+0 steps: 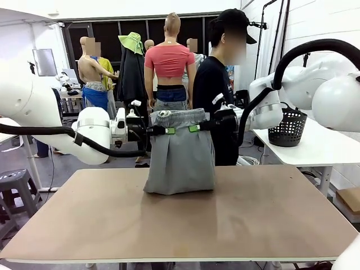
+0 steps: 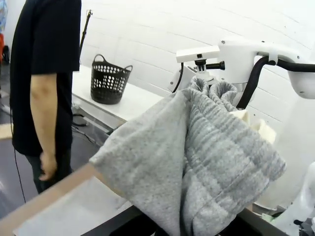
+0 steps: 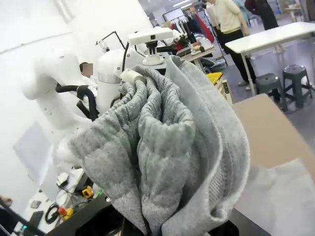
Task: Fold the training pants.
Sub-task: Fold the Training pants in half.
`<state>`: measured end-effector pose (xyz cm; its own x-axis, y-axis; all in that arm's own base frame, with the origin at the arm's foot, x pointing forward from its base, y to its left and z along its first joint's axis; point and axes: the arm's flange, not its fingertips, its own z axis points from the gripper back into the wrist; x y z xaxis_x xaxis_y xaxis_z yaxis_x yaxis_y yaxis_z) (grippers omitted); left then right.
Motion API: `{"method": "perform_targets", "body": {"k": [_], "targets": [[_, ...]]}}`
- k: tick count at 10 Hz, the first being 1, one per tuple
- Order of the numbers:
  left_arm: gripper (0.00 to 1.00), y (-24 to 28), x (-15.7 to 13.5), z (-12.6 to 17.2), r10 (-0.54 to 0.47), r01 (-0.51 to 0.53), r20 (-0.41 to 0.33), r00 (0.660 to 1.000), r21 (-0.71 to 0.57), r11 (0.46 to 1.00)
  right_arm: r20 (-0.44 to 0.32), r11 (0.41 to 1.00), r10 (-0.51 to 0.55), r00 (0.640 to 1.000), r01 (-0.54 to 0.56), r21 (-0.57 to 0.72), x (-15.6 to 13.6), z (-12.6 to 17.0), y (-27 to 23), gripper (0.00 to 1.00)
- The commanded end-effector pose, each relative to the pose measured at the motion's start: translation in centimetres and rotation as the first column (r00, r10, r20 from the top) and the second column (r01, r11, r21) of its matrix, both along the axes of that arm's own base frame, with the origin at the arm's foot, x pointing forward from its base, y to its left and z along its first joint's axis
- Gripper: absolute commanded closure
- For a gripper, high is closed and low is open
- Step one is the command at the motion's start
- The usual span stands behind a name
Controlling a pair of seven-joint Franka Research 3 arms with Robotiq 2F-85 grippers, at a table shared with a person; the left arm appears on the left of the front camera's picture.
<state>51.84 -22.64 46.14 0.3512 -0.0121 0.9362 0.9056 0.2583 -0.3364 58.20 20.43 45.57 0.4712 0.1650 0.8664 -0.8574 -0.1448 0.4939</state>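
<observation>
Both the left claw (image 1: 170, 130) and right claw (image 1: 194, 129) are clamping the training pants (image 1: 181, 160) by the waistband, hem brushing the bench (image 1: 253, 219), so lowering evenly is probably keeping the fold square.

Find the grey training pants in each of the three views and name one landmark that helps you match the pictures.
Front view: the pants hang at centre, held up by the waistband between both grippers, hem resting on the table.
Left wrist view: the pants fill the lower middle and right, bunched close to the camera.
Right wrist view: the pants fill the centre, bunched close to the camera.
Shared landmark: the table, seen beneath the pants in all three.
</observation>
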Motion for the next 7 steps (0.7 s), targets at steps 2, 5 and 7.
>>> {"method": "perform_targets", "body": {"k": [2,5,7], "targets": [[1.00,0.0,0.0,0.0,0.000,0.000,0.000,1.000,0.000,1.000,0.000,1.000,0.000,1.000,0.000,0.000,0.0,0.0,0.0,1.00],[1.00,0.0,0.0,0.0,0.000,0.000,0.000,1.000,0.000,1.000,0.000,1.000,0.000,1.000,0.000,0.000,0.0,0.0,0.0,1.00],[1.00,-0.2,-0.4,-0.5,-0.008,0.008,-0.010,1.000,0.002,1.000,-0.032,1.000,-0.002,0.999,0.002,-0.011,-1.0,-0.9,0.1,1.00]]}}
